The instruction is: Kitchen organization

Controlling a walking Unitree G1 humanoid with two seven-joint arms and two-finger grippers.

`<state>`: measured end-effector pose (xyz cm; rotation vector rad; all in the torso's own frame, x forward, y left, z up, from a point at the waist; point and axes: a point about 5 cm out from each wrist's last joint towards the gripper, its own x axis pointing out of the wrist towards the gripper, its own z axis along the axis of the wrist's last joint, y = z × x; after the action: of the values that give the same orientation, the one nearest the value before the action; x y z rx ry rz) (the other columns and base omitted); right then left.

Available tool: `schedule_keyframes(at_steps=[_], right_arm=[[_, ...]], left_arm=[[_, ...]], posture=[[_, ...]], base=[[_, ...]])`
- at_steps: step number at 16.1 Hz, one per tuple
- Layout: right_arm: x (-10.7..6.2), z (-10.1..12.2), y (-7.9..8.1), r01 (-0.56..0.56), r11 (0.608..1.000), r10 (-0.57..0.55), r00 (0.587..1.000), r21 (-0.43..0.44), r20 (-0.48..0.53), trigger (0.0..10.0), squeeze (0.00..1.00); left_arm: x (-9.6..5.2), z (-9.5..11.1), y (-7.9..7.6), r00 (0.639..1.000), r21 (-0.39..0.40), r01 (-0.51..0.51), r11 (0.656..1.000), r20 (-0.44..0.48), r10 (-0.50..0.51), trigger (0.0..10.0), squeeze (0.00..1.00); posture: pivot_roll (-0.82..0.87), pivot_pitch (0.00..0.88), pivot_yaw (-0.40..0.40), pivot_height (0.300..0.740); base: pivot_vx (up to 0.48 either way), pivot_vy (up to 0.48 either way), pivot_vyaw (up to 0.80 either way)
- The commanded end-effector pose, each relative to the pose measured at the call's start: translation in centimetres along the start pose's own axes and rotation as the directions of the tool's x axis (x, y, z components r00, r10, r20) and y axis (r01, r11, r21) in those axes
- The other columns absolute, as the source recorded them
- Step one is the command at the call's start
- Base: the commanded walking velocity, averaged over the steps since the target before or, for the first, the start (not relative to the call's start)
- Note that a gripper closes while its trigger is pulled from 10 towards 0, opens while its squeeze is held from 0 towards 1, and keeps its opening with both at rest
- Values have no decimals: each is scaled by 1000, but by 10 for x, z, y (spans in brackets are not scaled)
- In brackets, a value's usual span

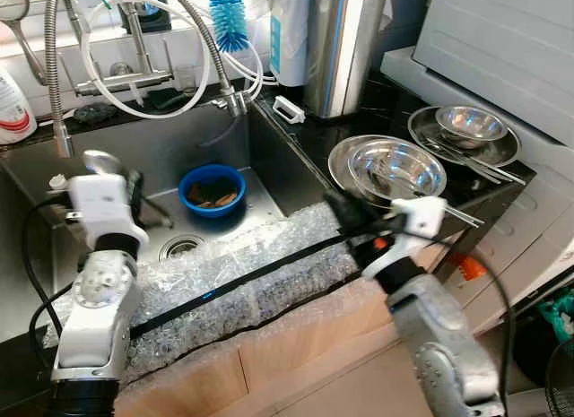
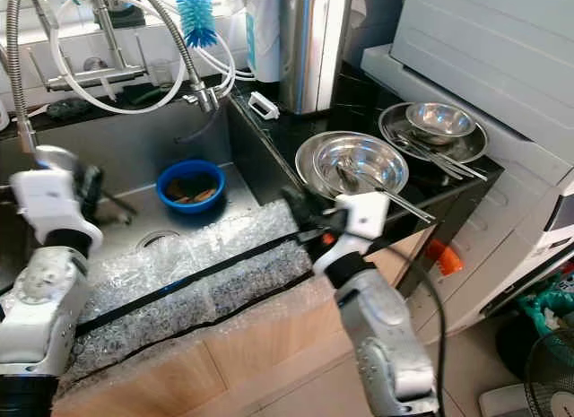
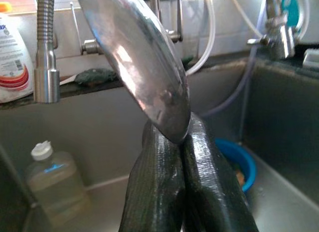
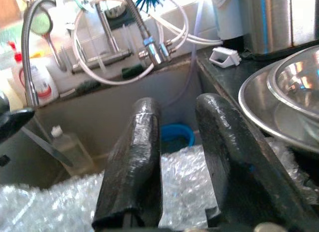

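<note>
Bubble wrap (image 1: pixel 242 278) covers the sink's near edge, a black strap across it. Left tool (image 3: pixel 182 142) over the sink (image 1: pixel 161 157), fingers pinched tight on a spoon's (image 3: pixel 134 62) handle near the bowl; the bowl sticks up. Right tool (image 4: pixel 184 157) above the wrap at the sink's right corner, fingers apart, nothing between them. Blue bowl (image 1: pixel 212 189) sits on the sink floor near the drain. On the black counter (image 1: pixel 377 103) to the right: steel bowl on a plate (image 1: pixel 395 170), farther back a second bowl and plate (image 1: pixel 466 130) with utensils. Steel canister (image 1: pixel 345 49) and blue brush (image 1: pixel 229 18) behind.
</note>
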<state>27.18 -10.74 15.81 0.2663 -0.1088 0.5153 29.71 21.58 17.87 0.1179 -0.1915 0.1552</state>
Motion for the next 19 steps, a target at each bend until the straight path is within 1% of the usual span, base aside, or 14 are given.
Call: schedule_keyframes(at_steps=[1, 4, 5, 7, 8, 9, 15, 19], right_arm=[[-2, -6, 0, -1, 999, 0, 1000, -41, -20, 10000, 0], [-4, -9, 2, 2, 997, -4, 1000, -75, -25, 10000, 0], [-5, -11, 2, -1, 996, -2, 999, -93, -35, 10000, 0], [-7, -15, 3, -2, 995, -2, 999, -102, -38, 10000, 0], [-7, -16, 3, 1, 995, -5, 999, -104, -39, 10000, 0], [-7, -16, 3, 2, 995, -6, 999, -103, -38, 10000, 0], [-7, -21, 5, 8, 994, -14, 999, -111, -48, 10000, 0], [-7, -22, 5, 12, 993, -18, 999, -115, -50, 10000, 0]], left_arm=[[0, -3, 3, 1000, 63, -10, 998, -24, 12, 10000, 0], [-1, -6, 4, 1000, 100, -9, 995, -20, 11, 10000, 0], [-1, -8, 5, 999, 116, -11, 993, -30, 15, 10000, 0], [-1, -12, 4, 998, 117, -8, 993, -64, 15, 10000, 0], [0, -13, 3, 997, 119, -4, 993, -74, 13, 10000, 239], [-1, -15, 3, 996, 116, 0, 993, -83, 10, 10000, 1000], [-4, -18, -3, 995, 92, 26, 995, -96, -17, 10000, 1000], [-3, -16, -4, 996, 76, 21, 997, -88, -14, 10000, 1000]], posture=[[-28, 3, 12, 740], [-29, 0, 14, 740], [-30, 0, 15, 740], [-30, 0, 16, 740], [-30, 0, 17, 740], [-30, 0, 18, 740], [-28, 0, 26, 740], [-26, 0, 26, 740]], base=[[0, 0, 0], [0, 0, 0], [0, 0, 0], [0, 0, 0], [0, 0, 0], [0, 0, 0], [0, 0, 0], [0, 0, 0]])
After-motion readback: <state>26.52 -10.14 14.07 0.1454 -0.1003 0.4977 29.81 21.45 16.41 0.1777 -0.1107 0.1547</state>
